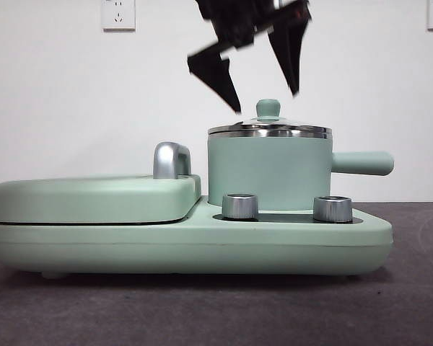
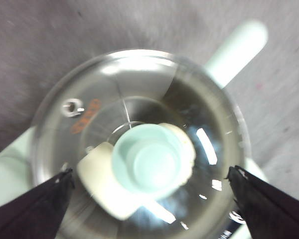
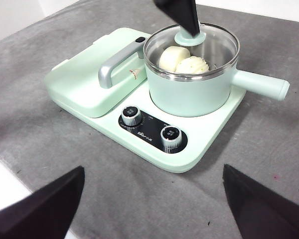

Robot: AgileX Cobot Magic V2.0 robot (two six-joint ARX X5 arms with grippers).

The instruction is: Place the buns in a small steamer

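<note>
On the grey cloth surface (image 3: pixel 35 124), the flat mint-green griddle lid with its chrome handle (image 1: pixel 171 160) lies left of the mint-green cylindrical small steamer with a straight side handle (image 1: pixel 267 173). Its steel-rimmed glass lid with a green knob (image 2: pixel 152 162) is on, and the two white buns (image 3: pixel 183 60) sit inside beneath it. The left tool (image 1: pixel 256 65) hangs wide above the knob; a straight lift clear should suit it. The right tool (image 3: pixel 149 204) waits apart, jaws wide
</note>
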